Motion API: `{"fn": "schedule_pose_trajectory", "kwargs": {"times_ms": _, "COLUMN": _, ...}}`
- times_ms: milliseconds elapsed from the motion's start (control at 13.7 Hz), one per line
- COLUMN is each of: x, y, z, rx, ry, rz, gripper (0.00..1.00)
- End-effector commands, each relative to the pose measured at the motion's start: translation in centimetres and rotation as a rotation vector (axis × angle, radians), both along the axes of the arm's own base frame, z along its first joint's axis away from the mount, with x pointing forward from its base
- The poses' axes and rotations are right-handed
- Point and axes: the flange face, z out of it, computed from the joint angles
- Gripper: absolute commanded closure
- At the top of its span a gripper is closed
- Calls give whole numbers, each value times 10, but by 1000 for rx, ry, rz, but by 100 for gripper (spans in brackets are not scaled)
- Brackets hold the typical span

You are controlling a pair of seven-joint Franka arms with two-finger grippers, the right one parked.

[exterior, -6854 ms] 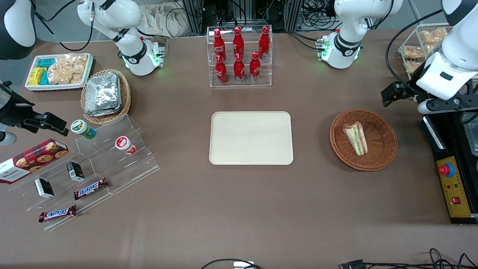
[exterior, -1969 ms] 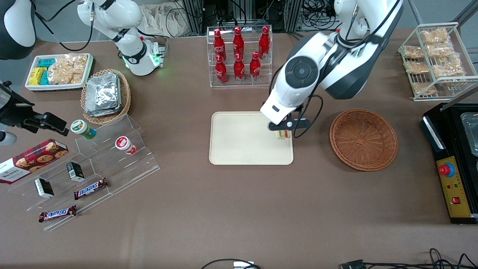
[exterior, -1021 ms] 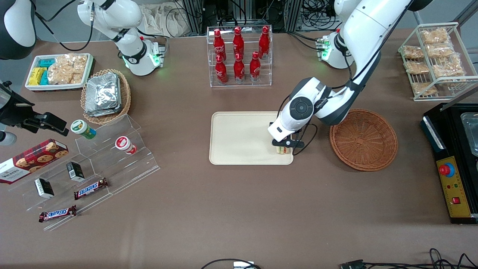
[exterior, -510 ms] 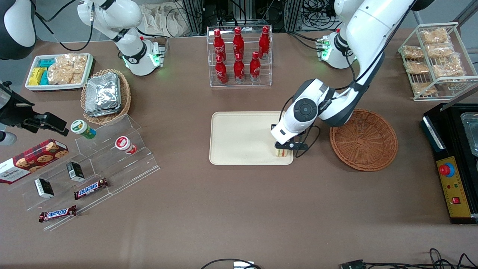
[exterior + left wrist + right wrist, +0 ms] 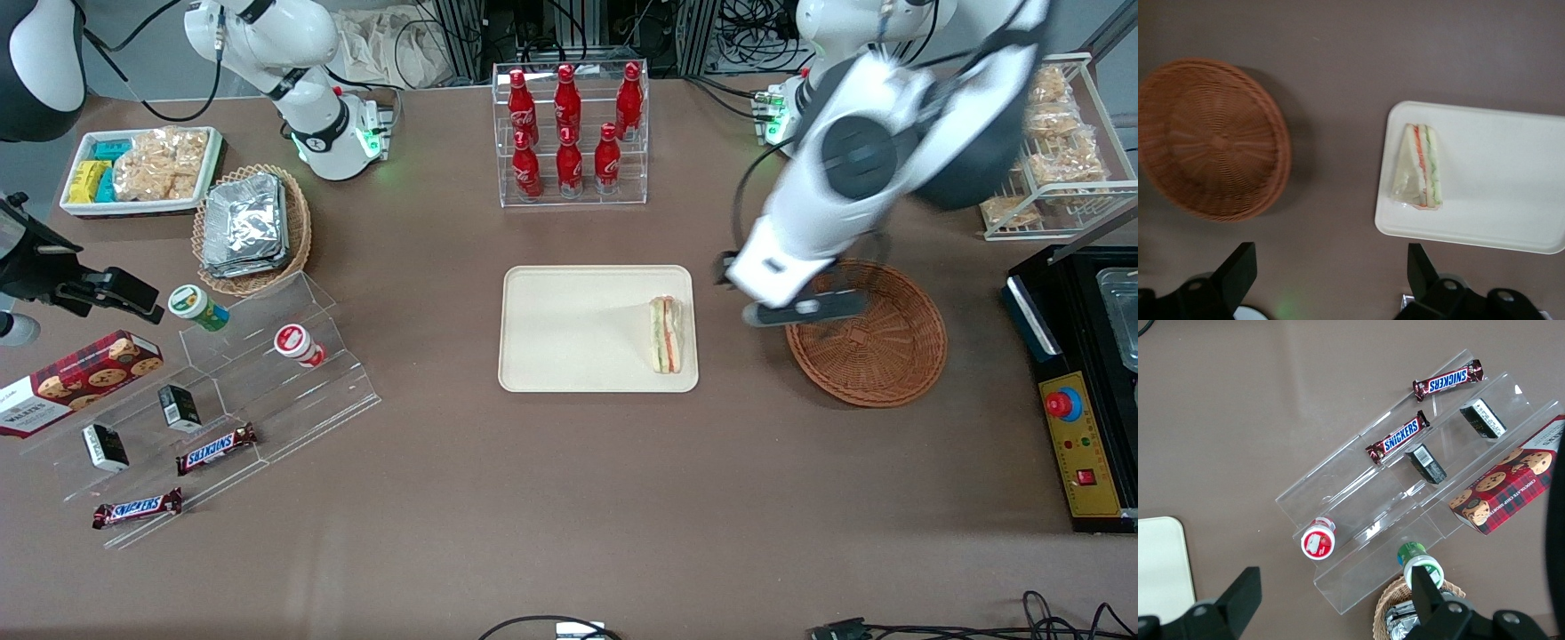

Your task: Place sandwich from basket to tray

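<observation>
Overhead, the working arm's gripper (image 5: 794, 308) hangs above the table between the tray (image 5: 569, 302) and the basket (image 5: 898, 373), its fingers (image 5: 1238, 270) spread wide with nothing between them. The sandwich (image 5: 666, 333) lies flat on the tray, close to the short rim nearest the basket, striped cut edge showing green and red-orange, clear of the gripper altogether. From the wrist camera the sandwich (image 5: 1420, 167) sits wholly inside the tray's (image 5: 1511, 153) low rim, if only just, and the basket (image 5: 1211, 137) shows bare weave from rim to rim.

By the look of it the delivery is made and the step in hand is the retreat. Doing it well means lifting straight up and away with the fingers kept apart, so that nothing catches the wrapper or nudges the wedge over the rim it lies so near.

Around the table the other holders are stocked: a clear rack (image 5: 570, 133) carries red bottles; a lighter wicker basket (image 5: 253, 229) holds foil packets; a white dish (image 5: 142, 171), toward the parked arm's end, has bagged snacks; a wire shelf (image 5: 1049, 142) at the working arm's end holds more bags.
</observation>
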Motion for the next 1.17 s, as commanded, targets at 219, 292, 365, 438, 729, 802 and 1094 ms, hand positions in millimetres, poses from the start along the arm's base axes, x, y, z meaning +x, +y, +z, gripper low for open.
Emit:
{"fn": "schedule_pose_trajectory", "kwargs": {"times_ms": 219, "x": -2, "y": 124, "z": 55, "rx": 10, "ry": -57, "rz": 8, "gripper": 0}}
{"fn": "schedule_pose_trajectory", "kwargs": {"times_ms": 292, "x": -2, "y": 145, "z": 52, "rx": 0, "ry": -68, "rz": 0, "gripper": 0}}
{"fn": "schedule_pose_trajectory", "kwargs": {"times_ms": 365, "x": -7, "y": 161, "z": 48, "rx": -3, "ry": -76, "rz": -8, "gripper": 0}}
{"fn": "schedule_pose_trajectory", "kwargs": {"times_ms": 438, "x": -12, "y": 174, "z": 40, "rx": 4, "ry": -92, "rz": -33, "gripper": 0}}
{"fn": "schedule_pose_trajectory", "kwargs": {"times_ms": 729, "x": -11, "y": 224, "z": 36, "rx": -45, "ry": -140, "rz": -1, "gripper": 0}}
{"fn": "schedule_pose_trajectory", "kwargs": {"times_ms": 802, "x": -10, "y": 224, "z": 40, "rx": -49, "ry": -132, "rz": -4, "gripper": 0}}
{"fn": "schedule_pose_trajectory", "kwargs": {"times_ms": 1094, "x": -4, "y": 207, "z": 54, "rx": -46, "ry": -130, "rz": -28, "gripper": 0}}
